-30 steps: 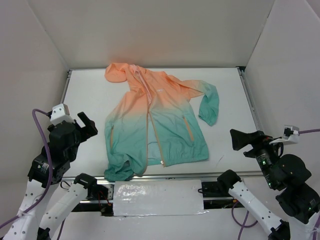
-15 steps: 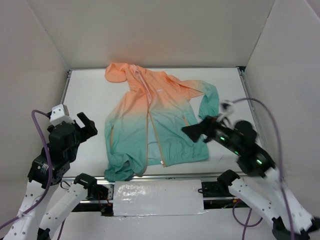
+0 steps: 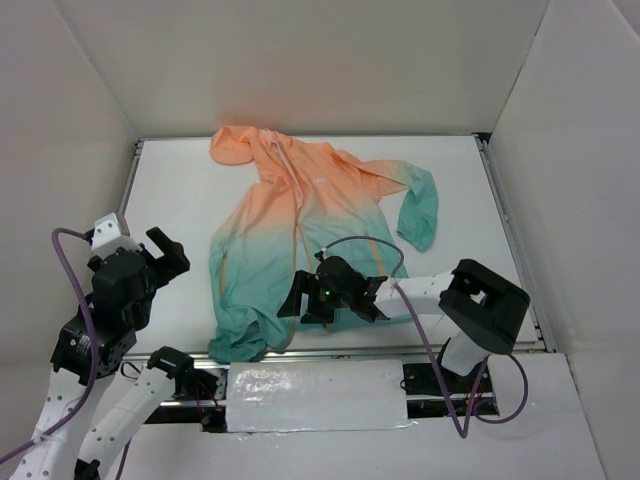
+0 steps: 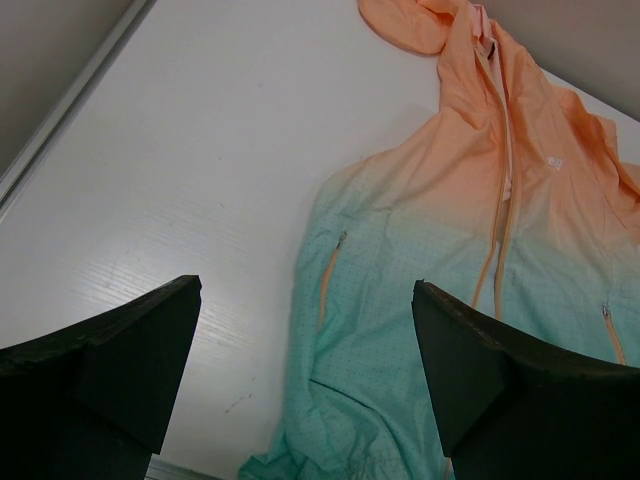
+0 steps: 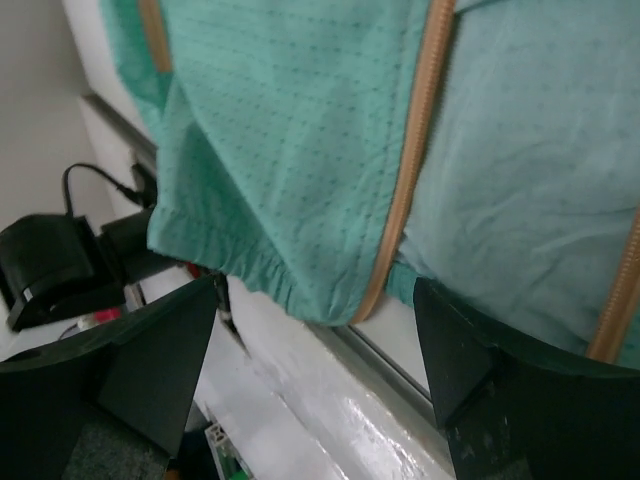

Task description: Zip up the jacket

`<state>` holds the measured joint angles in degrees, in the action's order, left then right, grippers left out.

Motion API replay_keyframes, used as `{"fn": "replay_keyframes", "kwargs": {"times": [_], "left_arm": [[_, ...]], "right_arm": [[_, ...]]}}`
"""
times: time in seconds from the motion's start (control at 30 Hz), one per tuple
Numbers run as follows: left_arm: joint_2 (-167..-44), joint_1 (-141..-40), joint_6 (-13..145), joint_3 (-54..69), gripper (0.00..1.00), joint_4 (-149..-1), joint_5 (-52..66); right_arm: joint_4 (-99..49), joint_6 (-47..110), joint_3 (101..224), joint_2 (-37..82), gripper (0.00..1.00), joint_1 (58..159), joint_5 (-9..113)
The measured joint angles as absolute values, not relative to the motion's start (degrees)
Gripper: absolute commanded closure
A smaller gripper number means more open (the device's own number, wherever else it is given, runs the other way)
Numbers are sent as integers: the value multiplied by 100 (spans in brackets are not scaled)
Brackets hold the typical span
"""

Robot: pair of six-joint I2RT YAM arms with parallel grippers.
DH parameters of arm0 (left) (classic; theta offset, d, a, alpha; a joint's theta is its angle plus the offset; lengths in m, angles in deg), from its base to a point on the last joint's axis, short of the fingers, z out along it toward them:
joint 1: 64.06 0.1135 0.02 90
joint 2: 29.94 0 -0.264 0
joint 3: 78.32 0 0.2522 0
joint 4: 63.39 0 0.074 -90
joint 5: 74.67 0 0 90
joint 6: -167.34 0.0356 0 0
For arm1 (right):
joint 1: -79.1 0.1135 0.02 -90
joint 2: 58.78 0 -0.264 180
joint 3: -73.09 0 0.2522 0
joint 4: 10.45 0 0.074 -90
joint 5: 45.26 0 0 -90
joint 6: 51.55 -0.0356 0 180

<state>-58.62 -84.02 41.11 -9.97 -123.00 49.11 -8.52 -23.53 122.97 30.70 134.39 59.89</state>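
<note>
The jacket (image 3: pixel 310 230) lies flat on the white table, peach-orange hood at the back, teal hem at the near edge; it also shows in the left wrist view (image 4: pixel 470 260). Its orange zipper (image 3: pixel 303 250) runs down the front; in the right wrist view the zipper tape (image 5: pixel 410 180) ends at the hem by the table edge. My right gripper (image 3: pixel 296 303) is open and low over the teal hem beside the zipper's lower end, holding nothing (image 5: pixel 315 380). My left gripper (image 3: pixel 170 250) is open and empty, raised over the table left of the jacket (image 4: pixel 305 400).
The table's front rail (image 3: pixel 320 352) and a shiny white strip (image 3: pixel 315 395) run just below the hem. White walls enclose the table on three sides. The jacket's right sleeve (image 3: pixel 420 210) lies out to the right.
My right arm has swung from the right edge of the table leftward and down to the jacket's hem near the zipper. My left arm has shifted only slightly.
</note>
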Motion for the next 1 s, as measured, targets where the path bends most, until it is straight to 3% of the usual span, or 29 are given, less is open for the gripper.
{"fn": "replay_keyframes", "kwargs": {"times": [0.63,0.83,1.0], "left_arm": [[-5854,-8411,4126,-1024,1,-12293,4821],[-5830,-8413,4128,-1024,1,-12291,4793],[-5777,-8424,4128,-1030,1,-12289,4793]], "right_arm": [[-782,-3389,12583,3601,19,13775,4942],[-638,-3485,12570,3743,36,13784,4953],[-385,-3594,12467,3874,55,13784,4945]]}}
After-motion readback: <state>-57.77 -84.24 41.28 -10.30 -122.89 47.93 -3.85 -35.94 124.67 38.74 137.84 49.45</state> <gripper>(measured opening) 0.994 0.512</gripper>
